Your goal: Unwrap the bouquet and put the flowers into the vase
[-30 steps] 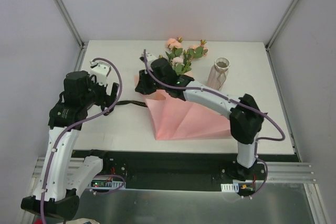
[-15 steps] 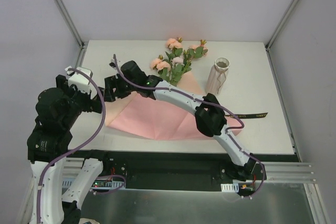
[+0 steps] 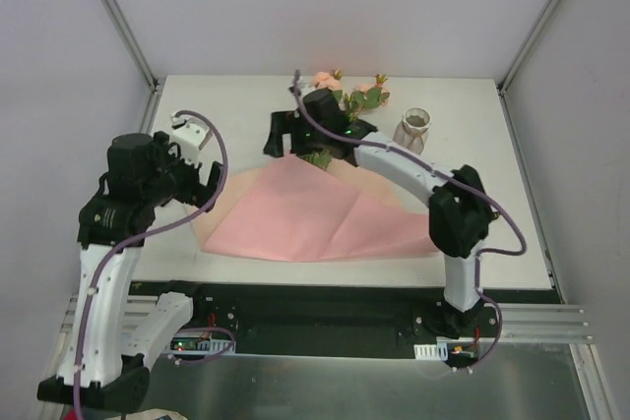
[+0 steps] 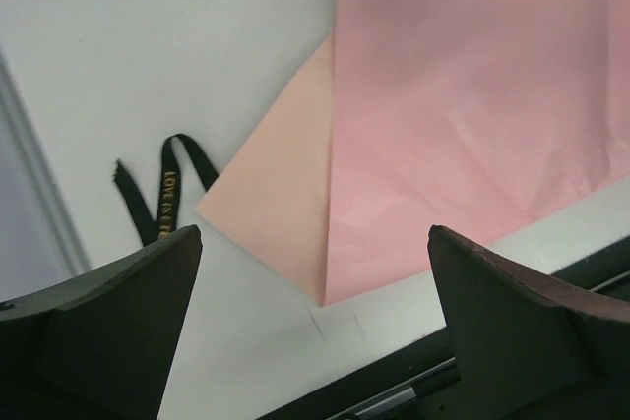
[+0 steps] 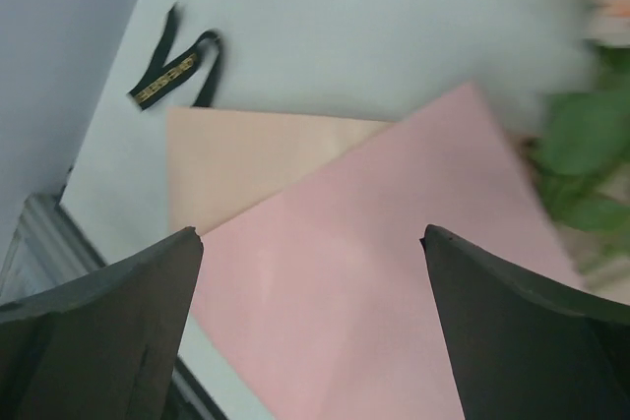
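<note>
Flat on the table (image 3: 492,145), toward the front edge: paper sheet (image 3: 315,218). Behind its far edge, flowers (image 3: 359,95). Just right of those, vase (image 3: 414,130), upright. Off the sheet's left corner, on bare table, ribbon (image 4: 167,189). Above that corner, left gripper (image 3: 212,184).

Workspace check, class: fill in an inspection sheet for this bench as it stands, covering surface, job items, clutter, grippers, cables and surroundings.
Surface: white table, no spills seen.
Job's things: flowers lie at the far edge of the unfolded pink paper, partly hidden by the right arm; vase upright beside them, no stems in it.
Clutter: black ribbon loose by the paper's corner.
Grippers: left gripper and right gripper open, holding nothing.
Cables: purple cables loop along both arms.
Surroundings: white walls, metal frame posts.
</note>
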